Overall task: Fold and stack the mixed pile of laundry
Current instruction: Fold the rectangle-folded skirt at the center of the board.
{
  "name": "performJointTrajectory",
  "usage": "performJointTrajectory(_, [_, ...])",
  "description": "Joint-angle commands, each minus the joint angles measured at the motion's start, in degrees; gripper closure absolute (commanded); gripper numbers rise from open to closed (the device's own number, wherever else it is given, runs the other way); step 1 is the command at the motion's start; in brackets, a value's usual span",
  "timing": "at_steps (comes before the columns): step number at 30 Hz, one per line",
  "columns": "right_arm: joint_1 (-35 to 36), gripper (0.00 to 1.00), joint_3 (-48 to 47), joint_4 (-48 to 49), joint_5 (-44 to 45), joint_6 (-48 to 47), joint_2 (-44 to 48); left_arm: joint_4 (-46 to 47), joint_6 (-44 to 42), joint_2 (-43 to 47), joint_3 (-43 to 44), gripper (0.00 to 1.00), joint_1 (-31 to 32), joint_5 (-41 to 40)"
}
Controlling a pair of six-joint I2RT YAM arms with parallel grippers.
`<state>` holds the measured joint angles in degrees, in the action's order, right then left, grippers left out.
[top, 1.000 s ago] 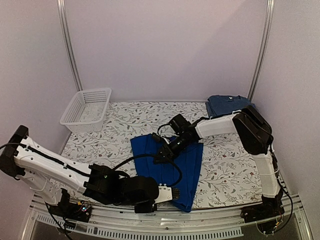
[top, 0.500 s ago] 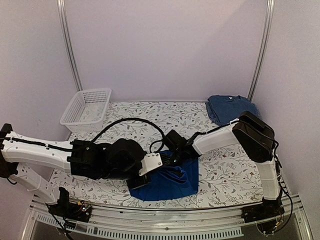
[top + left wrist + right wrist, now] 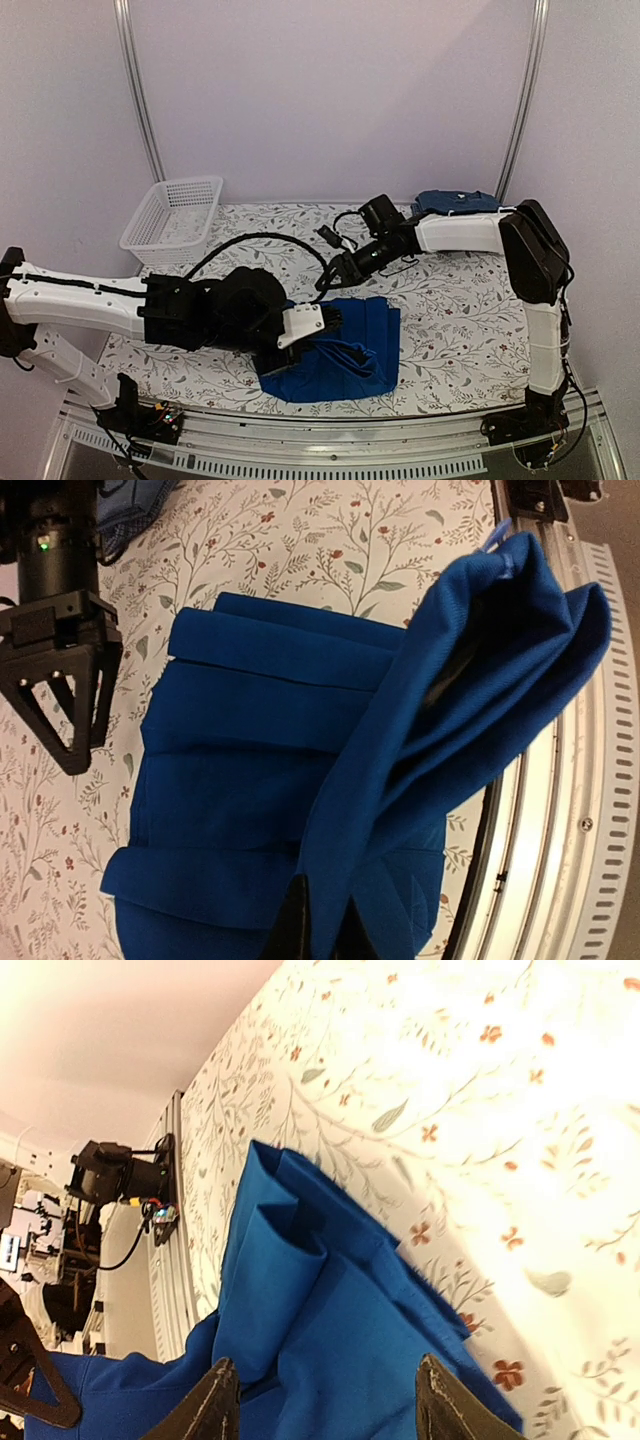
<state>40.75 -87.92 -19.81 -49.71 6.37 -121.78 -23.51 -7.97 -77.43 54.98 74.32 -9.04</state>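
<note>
Royal-blue garment [image 3: 350, 345] lay on the floral table [image 3: 450, 310], to the right of the white mesh basket [image 3: 172, 222] and nearer the arm bases than it. The garment was partly folded: flat pleated layers on the side away from the basket, and a loose raised flap bunched up on its basket-side near corner.

Left hand [image 3: 325, 322], reaching in from the basket's side, was clenched on that flap. In the wrist view the blue fabric was pinched between its fingertips [image 3: 296, 920].

Right hand [image 3: 335, 278] hung above the table, right of the basket and off the garment's far edge. Its fingers [image 3: 215, 1405] stood apart, released, with nothing gripped between them.

A folded dark navy stack [image 3: 455, 205] sat at the back of the table, far right of the basket, apart from the garment.
</note>
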Motion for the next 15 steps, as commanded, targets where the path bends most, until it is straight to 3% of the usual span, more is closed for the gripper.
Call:
performJointTrajectory(1, [-0.91, 0.41, -4.82, -2.55, 4.78, -0.75, -2.78, 3.61, -1.29, -0.96, 0.13, 1.00, -4.20, 2.29])
performJointTrajectory(8, [-1.29, 0.44, -7.69, -4.35, 4.99, -2.21, -12.74, 4.60, -3.43, -5.35, 2.66, 1.00, -10.30, 0.81])
performJointTrajectory(15, [-1.05, 0.52, -2.90, -0.97, -2.08, -1.57, -13.47, 5.50, -5.60, -12.60, 5.64, 0.99, -15.30, -2.15])
